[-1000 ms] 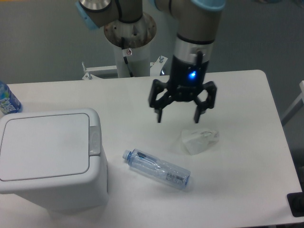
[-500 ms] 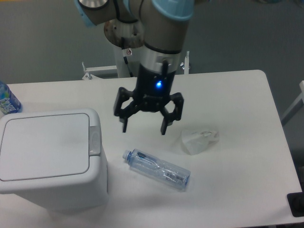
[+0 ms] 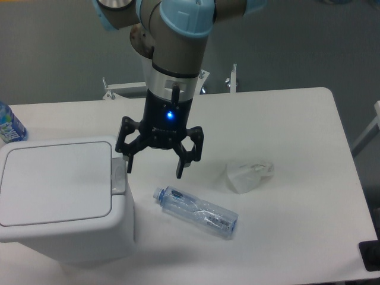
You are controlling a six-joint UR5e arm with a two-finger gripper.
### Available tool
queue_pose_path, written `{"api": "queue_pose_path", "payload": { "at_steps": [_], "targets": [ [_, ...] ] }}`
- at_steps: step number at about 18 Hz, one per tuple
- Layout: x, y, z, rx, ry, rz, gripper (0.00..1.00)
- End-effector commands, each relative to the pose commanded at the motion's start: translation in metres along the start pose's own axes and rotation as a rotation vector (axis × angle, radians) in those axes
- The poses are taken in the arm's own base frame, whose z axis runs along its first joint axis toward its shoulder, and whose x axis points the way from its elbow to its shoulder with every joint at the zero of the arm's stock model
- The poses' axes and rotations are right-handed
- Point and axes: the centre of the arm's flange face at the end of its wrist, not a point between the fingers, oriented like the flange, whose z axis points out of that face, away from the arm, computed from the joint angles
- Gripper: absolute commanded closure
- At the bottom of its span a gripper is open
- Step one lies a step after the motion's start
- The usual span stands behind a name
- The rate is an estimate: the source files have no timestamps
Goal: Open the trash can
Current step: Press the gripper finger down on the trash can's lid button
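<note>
Camera view from above the table [image 3: 297, 119]: the arm descends from the upper centre of the frame, its grey and light-blue joints bending near the top edge, and its wrist runs down and slightly left to a black claw [image 3: 154, 168] with a small blue light [image 3: 170, 115] glowing on its body. The claw points downward, a little left of the frame's centre, with its two fingers spread wide and nothing between them. One fingertip [image 3: 128, 167] sits at the left, at the right edge of the trash can; the other [image 3: 180, 173] hangs to the right over bare table. The trash can [image 3: 59, 199] fills the lower left of the frame, a white boxy bin with rounded corners, its flat lid [image 3: 56, 181] lying closed and level. Along the lid's right side runs the grey push-button strip [image 3: 119, 176], and the claw's left fingertip is right at the upper end of this strip; whether it touches cannot be told from this angle. Most of the bin lies left of and below the claw. A clear plastic bottle [image 3: 196, 211] lies on its side on the table, just below the claw's right finger in the frame and to the right of the bin, apart from both. A crumpled white piece of plastic or paper [image 3: 248, 175] rests further right. Part of a blue-labelled bottle [image 3: 8, 124] shows at the far left edge, above the bin.
</note>
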Motion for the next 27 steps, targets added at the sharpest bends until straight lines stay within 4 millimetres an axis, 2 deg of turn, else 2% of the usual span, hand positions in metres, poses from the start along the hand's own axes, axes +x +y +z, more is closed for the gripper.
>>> {"api": "queue_pose_path", "payload": {
  "at_steps": [9, 27],
  "targets": [
    [0.000, 0.000, 0.010, -0.014, 0.006, 0.000, 0.00],
    [0.002, 0.001, 0.017, -0.014, 0.006, 0.006, 0.00]
  ]
}}
